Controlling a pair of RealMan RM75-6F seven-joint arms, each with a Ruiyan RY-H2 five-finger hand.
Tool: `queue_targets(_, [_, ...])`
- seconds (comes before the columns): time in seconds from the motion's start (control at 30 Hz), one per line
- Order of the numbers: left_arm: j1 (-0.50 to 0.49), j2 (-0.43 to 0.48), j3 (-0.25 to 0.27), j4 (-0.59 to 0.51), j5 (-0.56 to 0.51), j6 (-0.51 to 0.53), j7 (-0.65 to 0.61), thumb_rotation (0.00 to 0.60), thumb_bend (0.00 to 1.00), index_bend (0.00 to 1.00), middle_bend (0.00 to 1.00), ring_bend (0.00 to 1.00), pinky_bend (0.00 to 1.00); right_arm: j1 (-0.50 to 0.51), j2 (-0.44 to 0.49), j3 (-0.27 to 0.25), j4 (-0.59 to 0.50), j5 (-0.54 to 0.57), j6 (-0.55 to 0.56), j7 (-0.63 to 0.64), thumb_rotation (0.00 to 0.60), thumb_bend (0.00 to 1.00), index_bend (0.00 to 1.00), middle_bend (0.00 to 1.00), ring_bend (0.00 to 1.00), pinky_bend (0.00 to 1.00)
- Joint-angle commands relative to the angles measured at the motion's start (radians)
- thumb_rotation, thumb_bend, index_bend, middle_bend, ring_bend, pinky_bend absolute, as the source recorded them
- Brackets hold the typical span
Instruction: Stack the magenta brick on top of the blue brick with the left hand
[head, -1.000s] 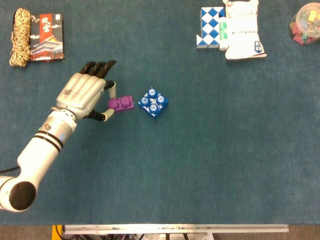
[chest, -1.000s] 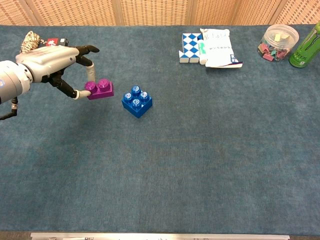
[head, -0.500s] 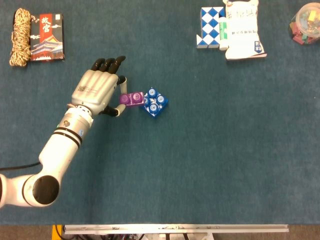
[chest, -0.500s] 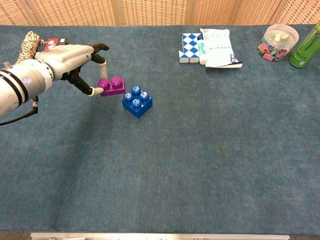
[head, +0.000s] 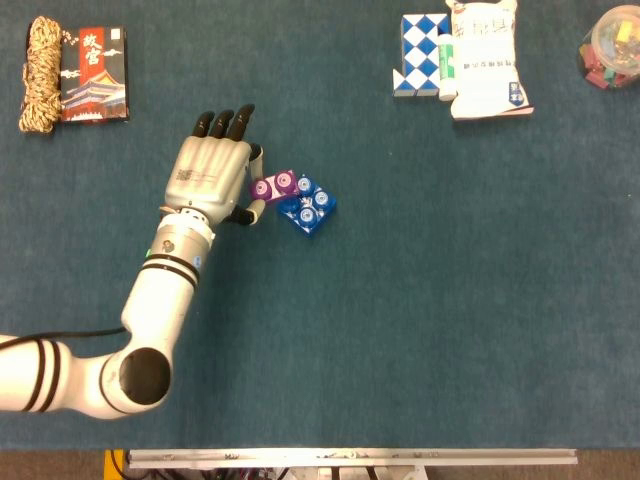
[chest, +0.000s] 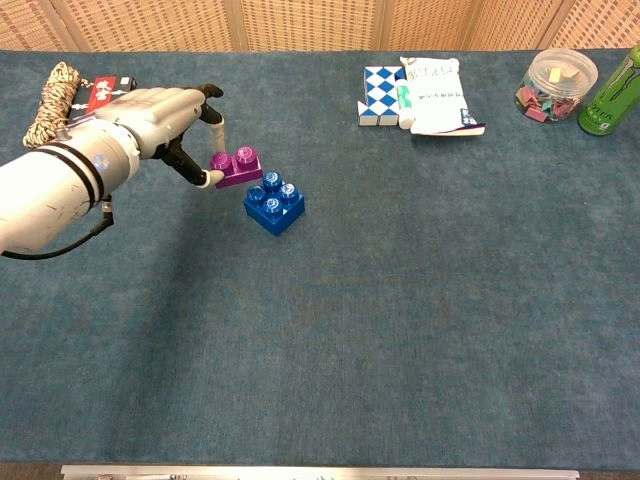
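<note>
My left hand pinches the magenta brick between thumb and a finger, my other fingers stretched out straight. The brick sits raised at my fingertips, overlapping the far-left edge of the blue brick, which rests on the table just beyond them.

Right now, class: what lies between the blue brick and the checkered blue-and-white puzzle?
Only bare teal tablecloth lies between the blue brick and the checkered puzzle. The head view shows that stretch plainly, and the chest view agrees.
</note>
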Motion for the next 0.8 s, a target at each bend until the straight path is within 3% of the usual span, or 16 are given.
queue_targets(0.03, [-0.018,-0.033,-0.014,0.013,-0.032,0.035,0.03,0.6,0.33,0.56,0.0,0.0,0.04,0.0,0.004,0.001,0.002,0.003,-0.004,0.009,0.6,0.34,0.38,0.3,0.26,0.4])
queue_targets(0.17, [-0.016,-0.049,-0.017,0.015,-0.017,0.046,0.023,0.6,0.33,0.56,0.0,0.0,0.04,-0.001,0.01,0.002,0.005,0.002,-0.005,0.027,0.6,0.34,0.38,0.3,0.26,0.4])
queue_targets(0.3, [0.014,-0.032,-0.005,0.015,0.081,-0.016,-0.063,0.6,0.33,0.57,0.0,0.0,0.04,-0.003,0.012,0.002,0.006,0.002,-0.002,0.035,0.6,0.34,0.38,0.3,0.26,0.4])
queue_targets(0.63, [0.099,0.064,0.054,0.111,0.497,-0.312,-0.433,0.6,0.33,0.57,0.0,0.0,0.04,-0.001,0.01,0.004,0.008,0.012,-0.012,0.027,0.6,0.34,0.38,0.3,0.26,0.4])
queue_targets(0.8, [0.113,0.059,0.091,0.225,0.734,-0.381,-0.58,0.6,0.33,0.56,0.0,0.0,0.04,0.0,0.008,0.006,0.01,0.02,-0.016,0.023,0.6,0.34,0.38,0.3,0.26,0.4])
